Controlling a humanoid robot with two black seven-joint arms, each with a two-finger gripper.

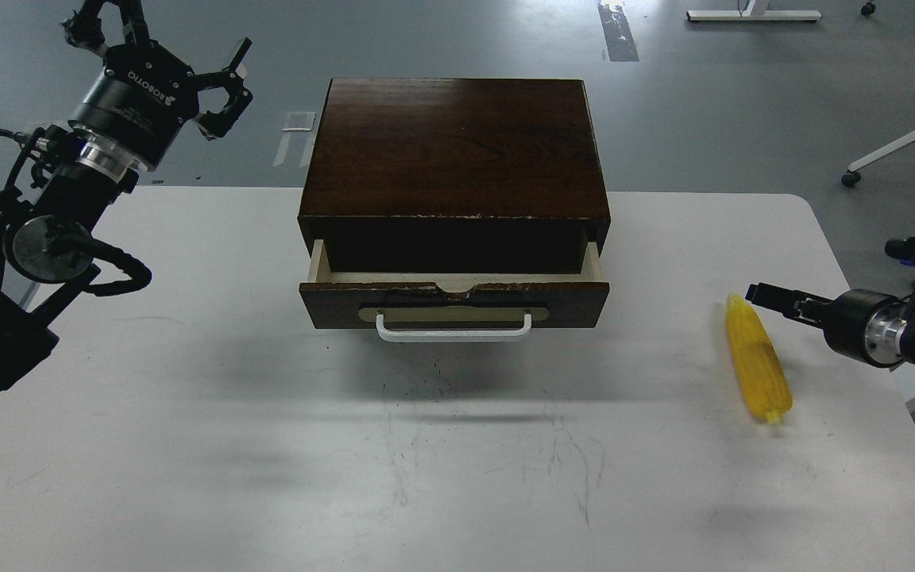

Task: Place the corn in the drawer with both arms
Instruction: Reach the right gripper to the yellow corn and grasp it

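The yellow corn [758, 361] lies lengthwise on the white table [187, 445] at the right, clear of the cabinet. The dark brown drawer [453, 304] is pulled out a short way, showing pale inner sides and a white bar handle [453, 334]; its inside is dark and hidden. My left gripper [165, 44] is open and empty, raised at the far left, beyond the table's back edge and left of the cabinet. My right gripper [758, 293] points left, its tip just right of the corn's far end; it is seen edge-on, so its fingers cannot be told apart.
The dark wooden cabinet [457, 147] stands at the back middle of the table. The table's right edge runs close behind the corn. White chair legs [898, 147] stand on the grey floor at the right.
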